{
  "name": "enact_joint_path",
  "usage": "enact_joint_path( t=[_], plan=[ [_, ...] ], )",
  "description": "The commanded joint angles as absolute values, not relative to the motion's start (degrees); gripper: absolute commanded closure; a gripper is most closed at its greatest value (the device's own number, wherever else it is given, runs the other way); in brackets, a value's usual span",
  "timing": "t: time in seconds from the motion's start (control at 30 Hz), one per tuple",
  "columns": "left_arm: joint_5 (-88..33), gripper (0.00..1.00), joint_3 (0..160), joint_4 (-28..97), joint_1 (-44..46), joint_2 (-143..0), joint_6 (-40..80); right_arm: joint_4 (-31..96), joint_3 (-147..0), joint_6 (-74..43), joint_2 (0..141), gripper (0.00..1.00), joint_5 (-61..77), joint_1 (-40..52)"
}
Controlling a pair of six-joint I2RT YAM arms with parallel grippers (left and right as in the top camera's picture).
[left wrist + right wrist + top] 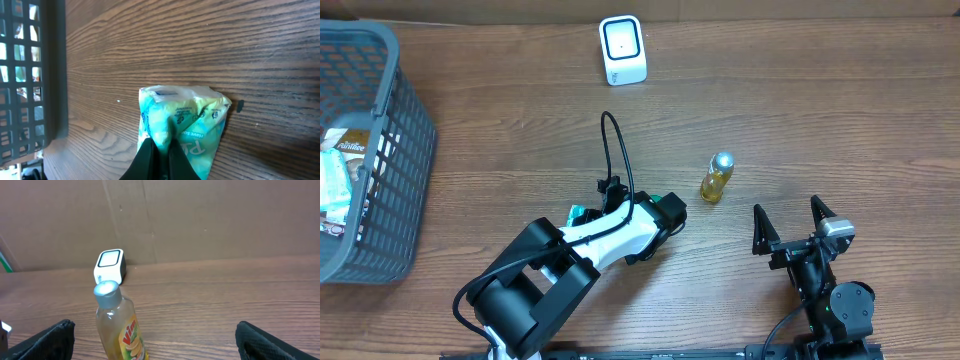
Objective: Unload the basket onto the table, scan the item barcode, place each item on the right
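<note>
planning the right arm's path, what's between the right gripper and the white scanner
The yellow bottle stands upright between the open right gripper and the white scanner; the rest is bare table. The right wrist view shows it.

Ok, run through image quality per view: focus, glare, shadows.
Overhead: even light, sharp, only soft shadows. Left wrist: packet slightly soft, left claw a dark blur, basket openings washed out. Right wrist: bottle close and soft, glare on its cap, scanner behind sharper.
</note>
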State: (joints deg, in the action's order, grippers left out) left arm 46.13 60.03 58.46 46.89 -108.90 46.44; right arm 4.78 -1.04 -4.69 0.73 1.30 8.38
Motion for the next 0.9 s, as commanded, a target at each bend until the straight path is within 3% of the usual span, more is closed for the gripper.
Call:
enact_joint_path(
  t=[0.0, 0.87],
  plan=[
    [45.1, 0.96, 59.7, 58.2, 47.4, -109.4, 47.6, 4.7, -0.4, -4.7, 0.2, 0.0, 1.6, 8.5],
    [44.0, 0.93, 62.6, 60.1, 47.4, -109.4, 47.8, 4.7, -0.4, -4.7, 0.2, 0.0, 1.6, 8.5]
  ],
)
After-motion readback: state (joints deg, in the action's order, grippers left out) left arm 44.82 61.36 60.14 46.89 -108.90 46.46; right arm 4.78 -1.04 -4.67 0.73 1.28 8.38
